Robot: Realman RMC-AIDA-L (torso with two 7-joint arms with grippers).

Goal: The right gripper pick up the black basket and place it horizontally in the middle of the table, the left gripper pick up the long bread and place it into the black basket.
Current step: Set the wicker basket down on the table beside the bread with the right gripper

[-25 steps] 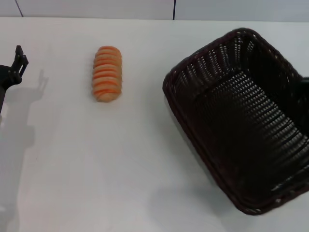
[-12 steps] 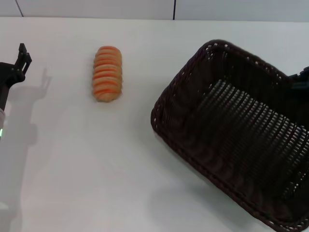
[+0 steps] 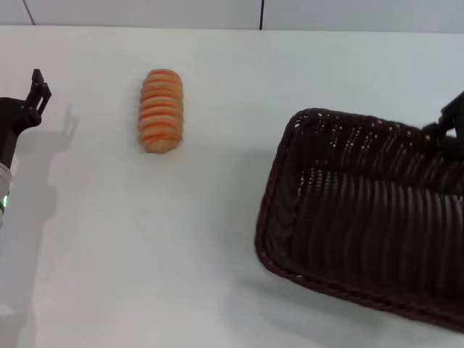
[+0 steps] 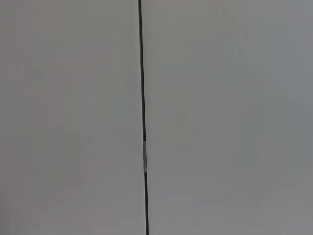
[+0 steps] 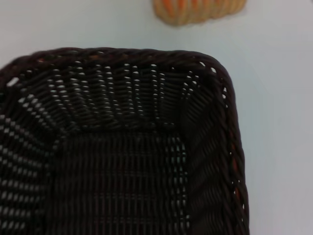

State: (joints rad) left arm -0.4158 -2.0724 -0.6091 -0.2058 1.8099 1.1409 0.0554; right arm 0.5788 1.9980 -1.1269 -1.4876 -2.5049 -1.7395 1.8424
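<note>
The black basket (image 3: 278, 190) hangs tilted over the right side of the white table (image 3: 145, 254), its long side running nearly across, with a shadow on the table under it. Only the black tip of my right gripper (image 3: 451, 119) shows, at the basket's far rim near the right edge, holding it. The right wrist view looks into the basket (image 5: 122, 53). The long bread (image 3: 161, 110) lies lengthwise on the table at the far left of centre, apart from the basket; its end shows in the right wrist view (image 5: 198, 11). My left gripper (image 3: 36, 90) hovers at the left edge, well left of the bread.
A grey wall with a dark vertical seam (image 4: 142, 117) fills the left wrist view. The table's far edge meets that wall (image 3: 261, 14) at the top of the head view. Bare tabletop lies between the bread and the basket.
The basket has swung round in my right gripper from a diagonal to a nearly crosswise pose. My left gripper has crept slightly farther in. The bread has not moved.
</note>
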